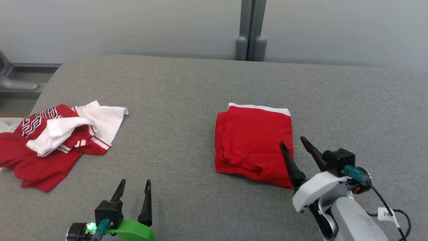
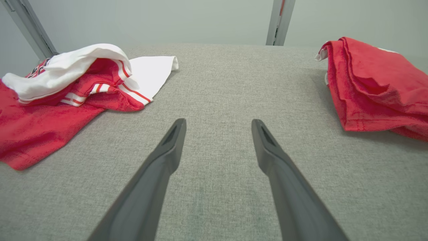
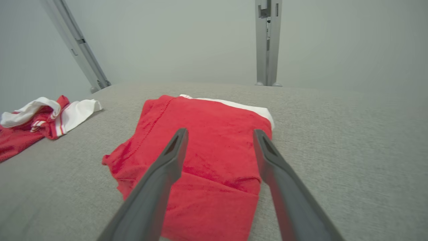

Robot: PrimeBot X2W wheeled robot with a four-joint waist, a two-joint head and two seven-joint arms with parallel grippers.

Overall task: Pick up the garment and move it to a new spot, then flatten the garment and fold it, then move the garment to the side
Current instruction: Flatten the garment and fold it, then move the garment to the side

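Red folded garment [image 1: 254, 140] sits just right of frame centre on the bench [image 1: 187, 87]; fold looks done, side move pending.
Right gripper [image 1: 292, 140] is at the garment's lower-right corner, jaws wide, nothing held. One finger is over the right hem and the other over bare bench; can't tell if either touches. The garment lies up-left of that gripper, long axis running bottom-to-top of frame, white strip at the top edge. Left gripper [image 1: 135, 181] is at lower left, also wide open and empty, well apart from the garment, so the right arm is the nearer one. There's open grey bench to the right of and above the garment. The crumpled red-and-white jersey [image 1: 50, 144] takes the left edge, so I'd move it right.
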